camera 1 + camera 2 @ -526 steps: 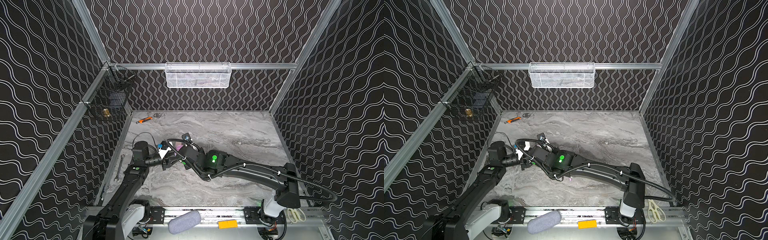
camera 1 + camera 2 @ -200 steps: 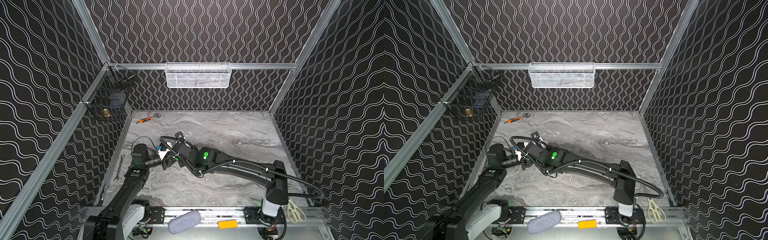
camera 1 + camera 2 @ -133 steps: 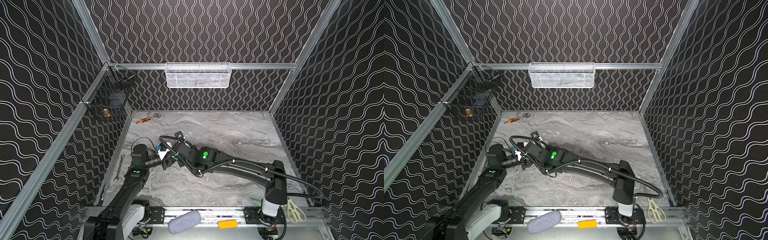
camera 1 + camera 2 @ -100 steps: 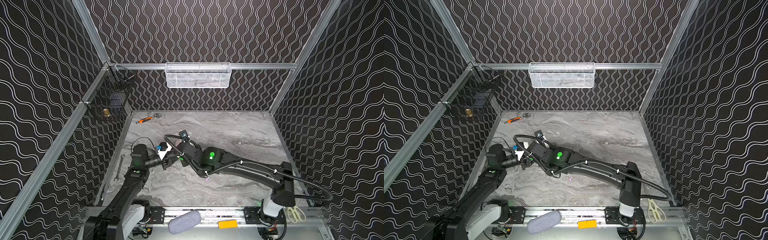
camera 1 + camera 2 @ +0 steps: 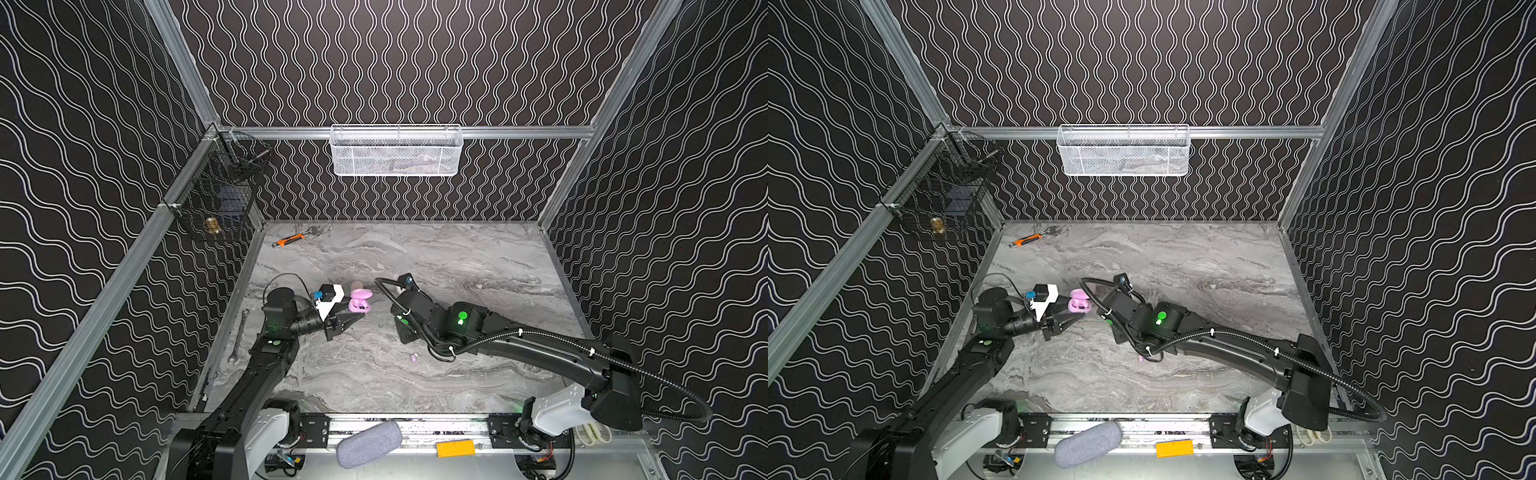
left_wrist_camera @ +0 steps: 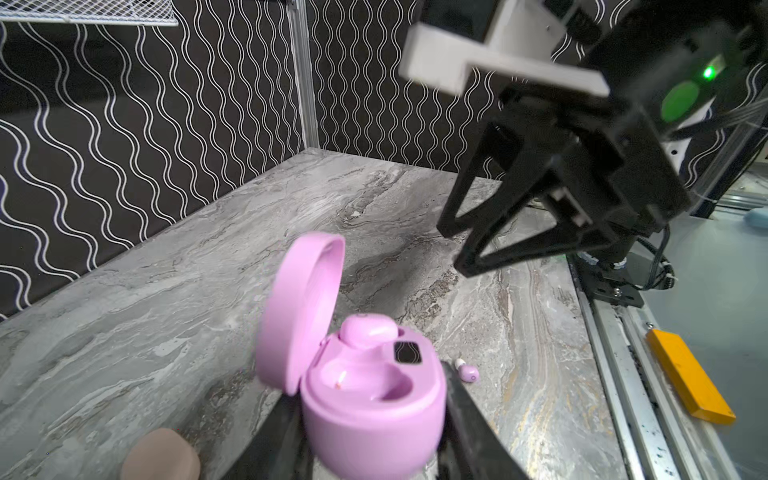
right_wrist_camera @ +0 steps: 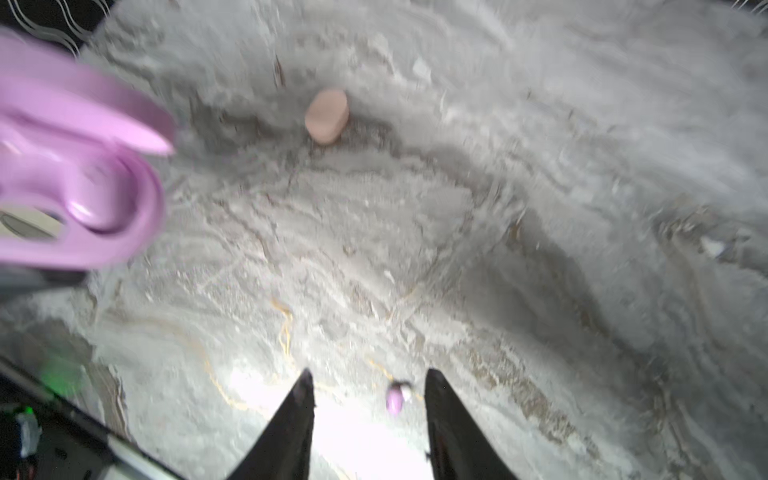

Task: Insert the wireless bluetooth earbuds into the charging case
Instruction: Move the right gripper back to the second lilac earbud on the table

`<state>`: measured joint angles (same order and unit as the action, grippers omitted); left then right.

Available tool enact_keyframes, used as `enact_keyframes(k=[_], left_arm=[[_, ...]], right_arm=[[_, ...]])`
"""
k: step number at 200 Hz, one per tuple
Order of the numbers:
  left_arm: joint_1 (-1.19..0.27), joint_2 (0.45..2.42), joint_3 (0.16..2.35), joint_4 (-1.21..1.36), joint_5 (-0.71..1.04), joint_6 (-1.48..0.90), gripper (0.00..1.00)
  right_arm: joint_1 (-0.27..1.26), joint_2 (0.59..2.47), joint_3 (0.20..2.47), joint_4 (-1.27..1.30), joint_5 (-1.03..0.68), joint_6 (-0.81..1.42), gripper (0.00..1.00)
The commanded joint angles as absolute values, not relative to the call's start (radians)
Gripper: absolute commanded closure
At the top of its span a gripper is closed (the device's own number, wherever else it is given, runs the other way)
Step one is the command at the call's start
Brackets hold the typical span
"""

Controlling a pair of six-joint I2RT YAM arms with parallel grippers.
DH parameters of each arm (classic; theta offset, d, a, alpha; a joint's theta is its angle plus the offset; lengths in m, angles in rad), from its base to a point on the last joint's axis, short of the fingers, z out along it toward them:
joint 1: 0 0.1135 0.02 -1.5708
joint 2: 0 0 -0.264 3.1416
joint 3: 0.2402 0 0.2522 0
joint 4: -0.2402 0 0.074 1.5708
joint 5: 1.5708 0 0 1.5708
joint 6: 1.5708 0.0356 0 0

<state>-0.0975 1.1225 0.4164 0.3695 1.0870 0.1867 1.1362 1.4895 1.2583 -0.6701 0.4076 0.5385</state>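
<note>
My left gripper is shut on the lilac charging case, held well above the table with its lid open. In both top views the case shows at the left gripper. One lilac earbud sits in the case's far slot; the near slot is bare. Another lilac earbud lies on the marble table. My right gripper hangs open and empty to the right of the case, with the loose earbud on the table below it.
A closed tan case lies just behind the lilac one. An orange-handled tool lies at the back left and a wrench along the left edge. Baskets hang on the walls. A grey pouch sits on the front rail.
My right gripper has opened and drawn back to the right, away from the lilac case. A lilac earbud now sits in the case. The left arm has held still.
</note>
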Motion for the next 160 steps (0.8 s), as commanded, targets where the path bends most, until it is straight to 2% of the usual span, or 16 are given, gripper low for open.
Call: enact_keyframes(k=[1, 64, 160], left_arm=[[-0.096, 1.129, 0.423, 0.403, 1.125, 0.154, 0.69], [-0.095, 1.122, 0.413, 0.405, 1.125, 0.147, 0.69], [-0.095, 1.133, 0.414, 0.406, 1.109, 0.148, 0.68]], right_arm=[[1.132, 1.494, 1.207, -0.666, 0.311, 0.594, 0.55], [1.131, 1.544, 1.036, -0.568, 0.216, 0.661, 0.67], [1.157, 1.665, 1.019, -0.572, 0.237, 0.691, 0.67]])
